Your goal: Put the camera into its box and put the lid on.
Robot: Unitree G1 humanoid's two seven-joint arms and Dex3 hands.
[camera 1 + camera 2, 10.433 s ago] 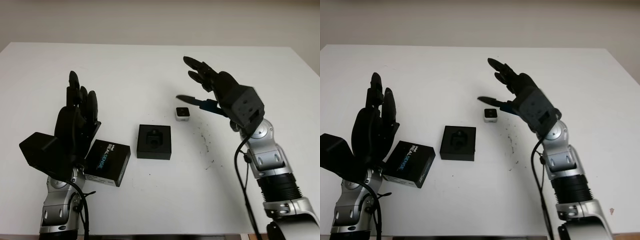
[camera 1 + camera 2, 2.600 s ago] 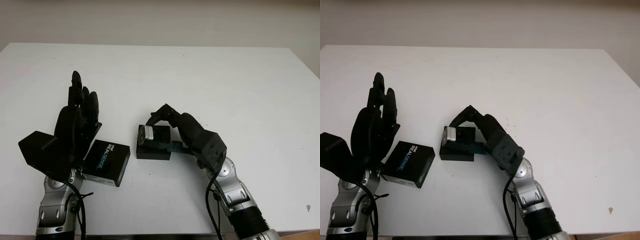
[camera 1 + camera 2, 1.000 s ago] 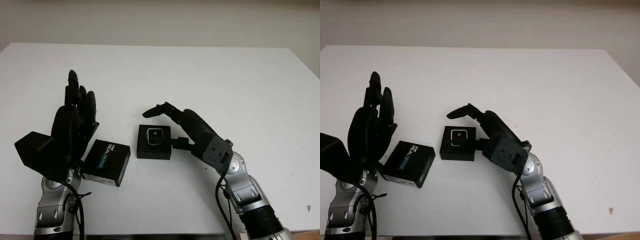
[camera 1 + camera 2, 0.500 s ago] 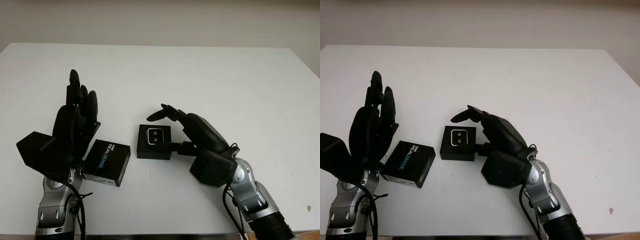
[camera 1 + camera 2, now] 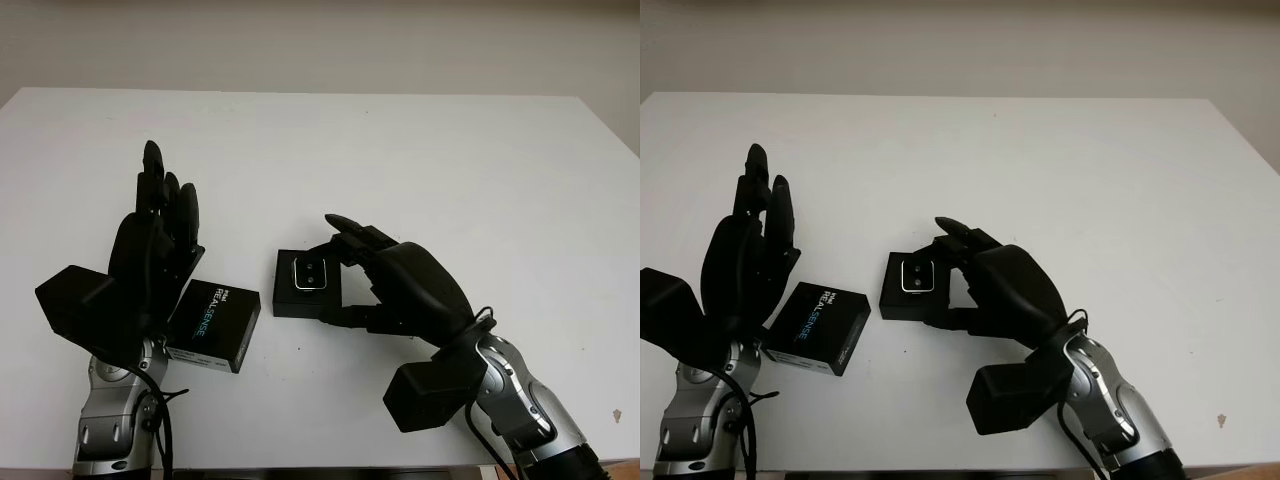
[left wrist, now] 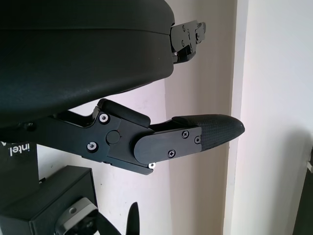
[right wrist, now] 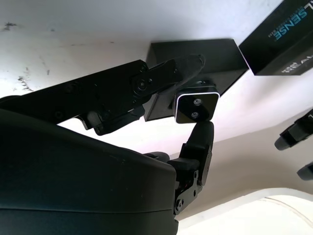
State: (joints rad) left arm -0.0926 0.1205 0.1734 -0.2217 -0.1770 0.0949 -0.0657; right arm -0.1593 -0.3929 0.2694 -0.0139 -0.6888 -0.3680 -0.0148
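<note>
The black box base (image 5: pixel 296 298) sits at the table's middle, and the small silver camera (image 5: pixel 312 274) lies in it, lens side up. My right hand (image 5: pixel 345 270) hovers open over the box's right half; its fingers (image 5: pixel 347 234) arch past the far edge and the thumb reaches along the near edge. In the right wrist view the camera (image 7: pixel 197 106) shows between a finger and the thumb, against the box (image 7: pixel 195 51). The black lid (image 5: pixel 213 325), printed REALSENSE, lies left of the box. My left hand (image 5: pixel 155 215) is raised open just left of the lid.
The white table (image 5: pixel 450 170) stretches wide on the right and at the back. A few small dark specks mark the surface right of the box.
My right hand let go of the camera in the box about a second ago. Since then the arm has pulled back toward me and the hand has lowered over the box. The left hand has barely moved.
</note>
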